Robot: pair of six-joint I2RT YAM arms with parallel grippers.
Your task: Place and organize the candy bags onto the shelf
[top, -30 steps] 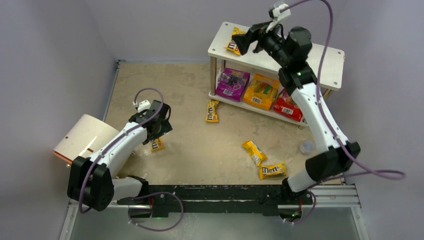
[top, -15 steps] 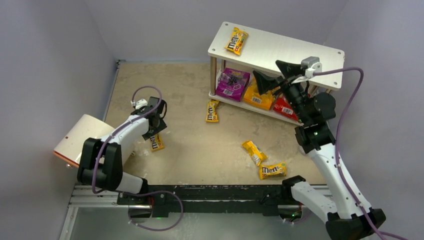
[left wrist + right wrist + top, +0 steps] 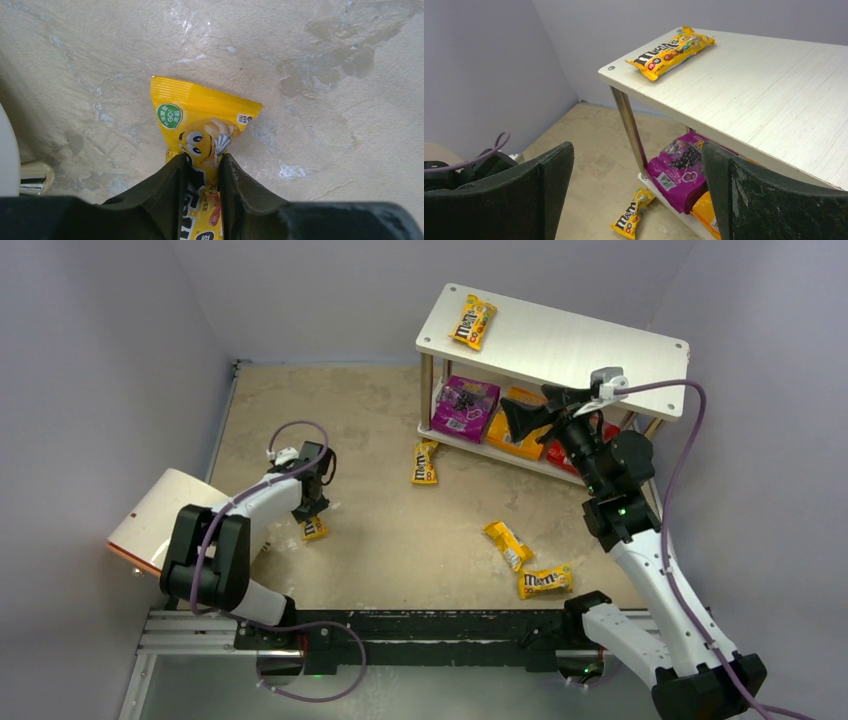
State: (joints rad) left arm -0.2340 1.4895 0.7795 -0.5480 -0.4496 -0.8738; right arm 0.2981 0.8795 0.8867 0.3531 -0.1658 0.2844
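Narrowed left claw (image 3: 202, 161) now straddles yellow packet (image 3: 200, 111).

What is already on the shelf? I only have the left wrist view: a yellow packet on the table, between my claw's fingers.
Observer: One yellow packet lies flat on the top board of the shelf, near its left end as the top camera sees it.
Operator: And the lower board?
Observer: A purple bag and an orange bag sit side by side. The right arm partly hides a red bag beside them.
Operator: How many are loose on the table?
Observer: Three besides your packet. There is a far packet by the shelf's left leg, a middle packet and a near packet.
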